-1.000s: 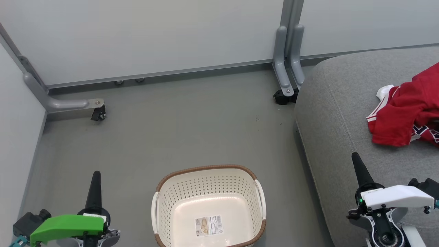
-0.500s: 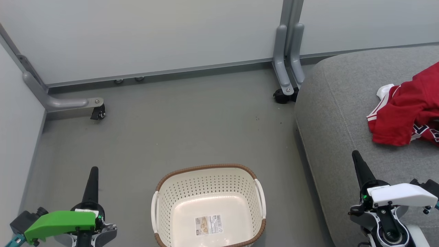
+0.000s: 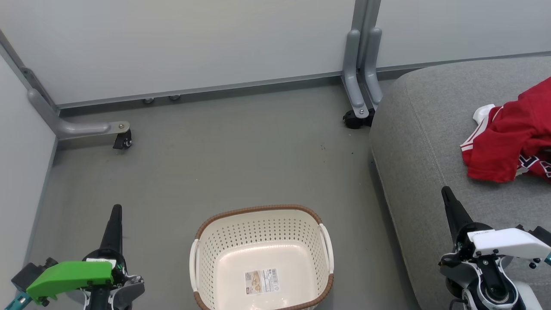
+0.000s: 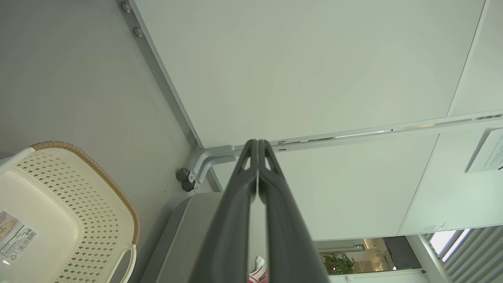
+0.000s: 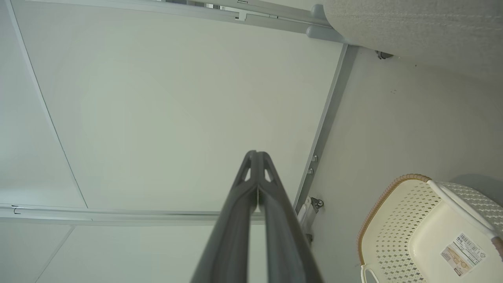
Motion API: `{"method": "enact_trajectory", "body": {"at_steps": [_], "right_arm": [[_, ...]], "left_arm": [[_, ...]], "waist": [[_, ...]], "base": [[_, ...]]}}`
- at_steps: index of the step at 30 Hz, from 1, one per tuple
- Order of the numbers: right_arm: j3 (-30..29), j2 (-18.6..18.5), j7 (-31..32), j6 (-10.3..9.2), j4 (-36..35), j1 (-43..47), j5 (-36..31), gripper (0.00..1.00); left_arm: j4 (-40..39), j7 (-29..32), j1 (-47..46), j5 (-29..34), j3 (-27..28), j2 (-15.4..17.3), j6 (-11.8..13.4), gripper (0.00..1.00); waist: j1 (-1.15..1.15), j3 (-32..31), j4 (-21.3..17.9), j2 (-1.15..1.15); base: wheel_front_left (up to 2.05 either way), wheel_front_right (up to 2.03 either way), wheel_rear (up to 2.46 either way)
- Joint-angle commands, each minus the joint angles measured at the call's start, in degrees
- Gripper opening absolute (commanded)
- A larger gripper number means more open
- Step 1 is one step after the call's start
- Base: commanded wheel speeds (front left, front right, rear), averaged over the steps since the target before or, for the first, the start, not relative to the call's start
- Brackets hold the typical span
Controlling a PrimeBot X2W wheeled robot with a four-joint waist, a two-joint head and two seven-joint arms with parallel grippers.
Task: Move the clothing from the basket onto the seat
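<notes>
The cream perforated basket (image 3: 262, 258) with a brown rim stands on the floor at bottom centre, holding nothing but a label sticker on its bottom; it appears too in the left wrist view (image 4: 59, 212) and the right wrist view (image 5: 428, 232). Red clothing (image 3: 512, 142) with white trim lies bunched on the grey seat (image 3: 430, 142) at the right edge. My left gripper (image 3: 116, 209) hovers shut at lower left, left of the basket. My right gripper (image 3: 445, 190) is shut at lower right, over the seat's front, nearer me than the clothing. Both hold nothing.
Pale partition walls (image 3: 181, 43) close the back and left. Their grey feet with black casters (image 3: 122, 140) (image 3: 355, 119) stand on the grey floor (image 3: 241, 150). A bit of red and white cloth (image 4: 257, 271) peeks between the left fingers in the left wrist view.
Both grippers have shifted very slightly toward the top of the head view. The basket and the clothing keep their places.
</notes>
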Motion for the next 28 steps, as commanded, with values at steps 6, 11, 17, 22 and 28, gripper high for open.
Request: {"method": "enact_trajectory", "body": {"at_steps": [6,11,17,22,28], "right_arm": [[-0.6,0.0,1.0,0.03,0.3,-1.1,3.8,0.00],[-0.8,0.0,1.5,0.02,0.4,-1.3,5.8,0.00],[-1.1,0.1,2.1,0.02,0.6,-1.5,8.1,0.00],[-1.2,0.1,2.4,0.02,0.7,-1.3,8.6,0.00],[-1.3,0.1,2.4,0.02,0.7,-1.3,8.6,0.00]], "left_arm": [[0.2,1.0,-1.6,-3.5,0.7,0.1,-0.3,0.00],[0.3,1.6,-2.0,-5.4,0.9,0.0,-0.3,0.00],[0.4,2.2,-2.3,-7.4,1.2,-0.1,-0.3,0.00],[0.5,2.5,-2.3,-7.8,1.3,-0.1,-0.3,0.00],[0.5,2.6,-2.3,-7.6,1.4,-0.2,-0.3,0.00]], "waist": [[0.00,0.1,0.0,0.00],[0.00,0.2,0.0,0.00],[0.00,0.3,-0.1,0.00],[0.00,0.3,-0.1,0.00],[0.00,0.3,-0.1,0.00]], "base": [[0.00,0.00,0.00],[0.00,0.00,0.00],[0.00,0.00,0.00],[0.00,0.00,0.00],[0.00,0.00,0.00]]}}
